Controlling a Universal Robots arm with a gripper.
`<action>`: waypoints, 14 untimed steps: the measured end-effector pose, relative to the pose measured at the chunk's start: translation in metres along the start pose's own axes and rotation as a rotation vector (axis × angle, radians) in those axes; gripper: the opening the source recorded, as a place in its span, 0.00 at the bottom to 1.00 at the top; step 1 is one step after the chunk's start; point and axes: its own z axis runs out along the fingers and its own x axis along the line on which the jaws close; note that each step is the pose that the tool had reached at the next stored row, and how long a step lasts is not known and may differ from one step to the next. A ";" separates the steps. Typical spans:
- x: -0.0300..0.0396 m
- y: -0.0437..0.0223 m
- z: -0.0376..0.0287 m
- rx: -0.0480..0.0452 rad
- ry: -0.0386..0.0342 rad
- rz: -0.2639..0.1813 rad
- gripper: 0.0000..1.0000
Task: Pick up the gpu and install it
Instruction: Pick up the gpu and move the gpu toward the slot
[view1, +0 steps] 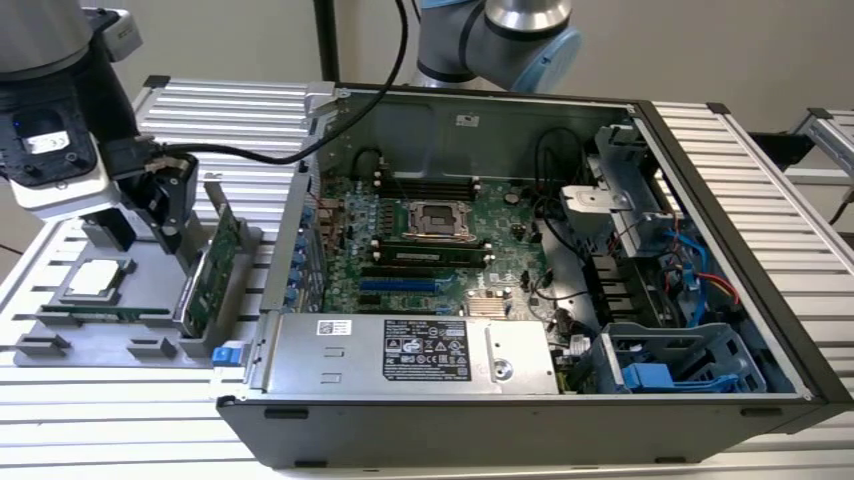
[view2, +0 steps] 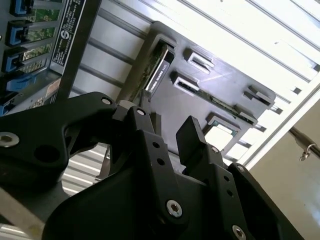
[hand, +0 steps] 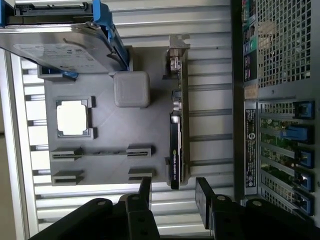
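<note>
Pick-up stage: the gripper (hand: 174, 194), jaws wide apart and empty, is poised close to the gpu (hand: 177, 125) standing on edge in the tray (hand: 107, 135) beside the computer case (hand: 280, 50); grasping requires straddling its thin edge.

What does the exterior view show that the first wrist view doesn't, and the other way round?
Exterior view: the open black computer case's inside, with the green motherboard and its square processor socket. First wrist view: the flat silver hard drive in its blue caddy and the case's perforated metal rear panel. Both: the grey holder tray, the green-and-black gpu card standing on edge in it, the silver square processor chip and the open black jaws near the card.
</note>
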 end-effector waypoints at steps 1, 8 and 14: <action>0.0000 0.0000 0.0005 0.0006 -0.0001 0.000 1.00; 0.0001 0.0000 0.0030 0.0062 -0.0003 0.000 1.00; 0.0001 0.0000 0.0033 0.0061 -0.0005 0.000 1.00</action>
